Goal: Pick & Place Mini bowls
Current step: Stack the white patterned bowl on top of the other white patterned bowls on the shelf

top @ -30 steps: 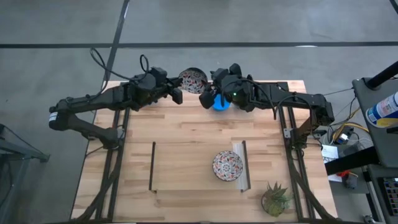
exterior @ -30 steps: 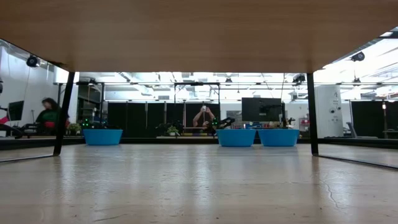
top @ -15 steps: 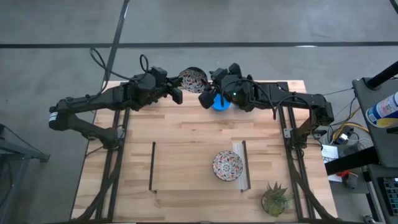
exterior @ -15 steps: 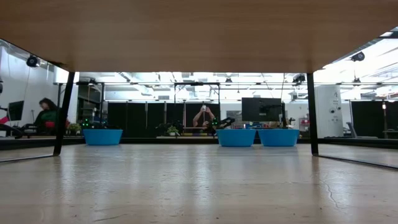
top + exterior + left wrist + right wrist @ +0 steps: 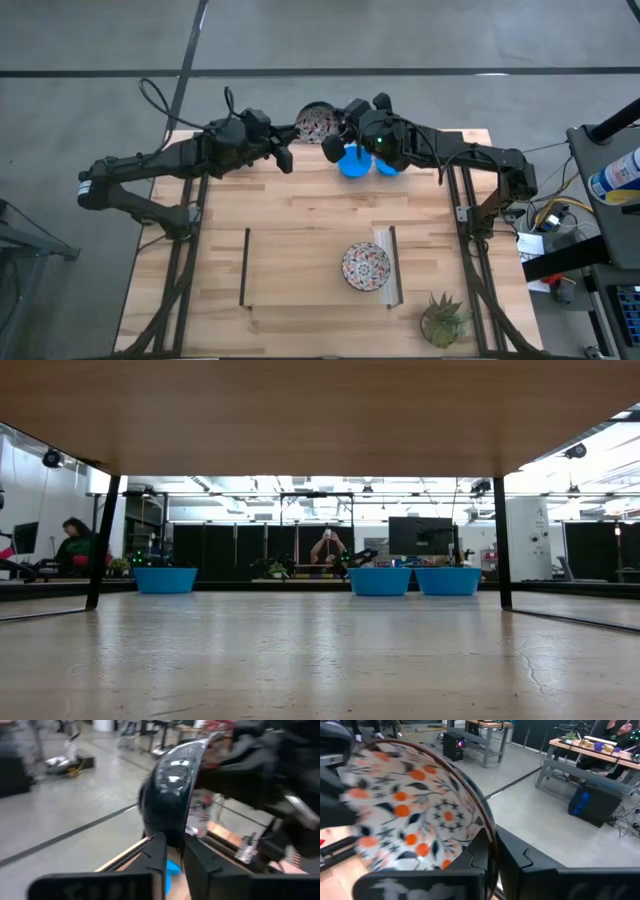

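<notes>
At top centre of the high view, the right gripper pinches one floral mini bowl [image 5: 315, 121] by its rim, lifted at the table's [image 5: 300, 220] far edge. Left gripper [image 5: 288, 152] is releasing it on the left; right gripper [image 5: 333, 138] grips from the right. Two blue mini bowls [image 5: 352, 160] sit just below it, partly under the right arm. Another floral bowl [image 5: 366, 266] rests lower centre-right, near the green plant [image 5: 443, 318].
</notes>
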Robot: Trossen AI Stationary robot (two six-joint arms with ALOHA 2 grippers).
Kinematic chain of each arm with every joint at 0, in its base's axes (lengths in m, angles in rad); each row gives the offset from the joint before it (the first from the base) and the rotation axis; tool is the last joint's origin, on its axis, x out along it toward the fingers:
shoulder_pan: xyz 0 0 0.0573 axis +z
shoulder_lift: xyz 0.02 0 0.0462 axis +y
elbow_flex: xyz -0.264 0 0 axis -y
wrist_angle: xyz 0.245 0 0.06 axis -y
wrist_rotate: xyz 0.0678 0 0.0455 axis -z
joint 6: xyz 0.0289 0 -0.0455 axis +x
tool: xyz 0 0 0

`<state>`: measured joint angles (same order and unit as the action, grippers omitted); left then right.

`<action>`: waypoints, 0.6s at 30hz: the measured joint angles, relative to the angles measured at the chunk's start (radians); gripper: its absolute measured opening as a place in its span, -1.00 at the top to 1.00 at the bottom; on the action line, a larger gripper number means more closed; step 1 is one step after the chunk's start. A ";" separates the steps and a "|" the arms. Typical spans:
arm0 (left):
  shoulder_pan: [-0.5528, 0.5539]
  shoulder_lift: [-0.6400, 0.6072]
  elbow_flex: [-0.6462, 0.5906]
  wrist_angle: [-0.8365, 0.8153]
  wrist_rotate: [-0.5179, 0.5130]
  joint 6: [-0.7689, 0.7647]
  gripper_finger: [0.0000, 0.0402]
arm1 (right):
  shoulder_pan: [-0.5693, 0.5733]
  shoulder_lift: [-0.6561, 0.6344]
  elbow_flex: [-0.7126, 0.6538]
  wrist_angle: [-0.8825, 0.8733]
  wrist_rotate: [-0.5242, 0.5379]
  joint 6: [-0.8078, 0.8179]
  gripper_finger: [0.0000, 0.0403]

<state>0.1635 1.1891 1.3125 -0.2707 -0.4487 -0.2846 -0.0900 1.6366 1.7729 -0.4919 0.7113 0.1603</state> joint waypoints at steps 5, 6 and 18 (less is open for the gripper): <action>0.001 -0.002 0.000 0.032 0.067 0.015 0.43 | -0.006 -0.001 0.010 -0.007 -0.016 -0.007 0.95; 0.001 -0.003 0.000 0.040 0.069 0.019 0.37 | -0.008 -0.001 0.018 -0.009 -0.025 -0.008 0.95; -0.003 -0.048 0.002 0.103 0.137 0.025 0.09 | -0.094 -0.003 0.165 -0.213 -0.249 0.035 0.95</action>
<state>0.1600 1.1415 1.3140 -0.1678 -0.3112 -0.2594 -0.1838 1.6337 1.9377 -0.7051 0.4627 0.1956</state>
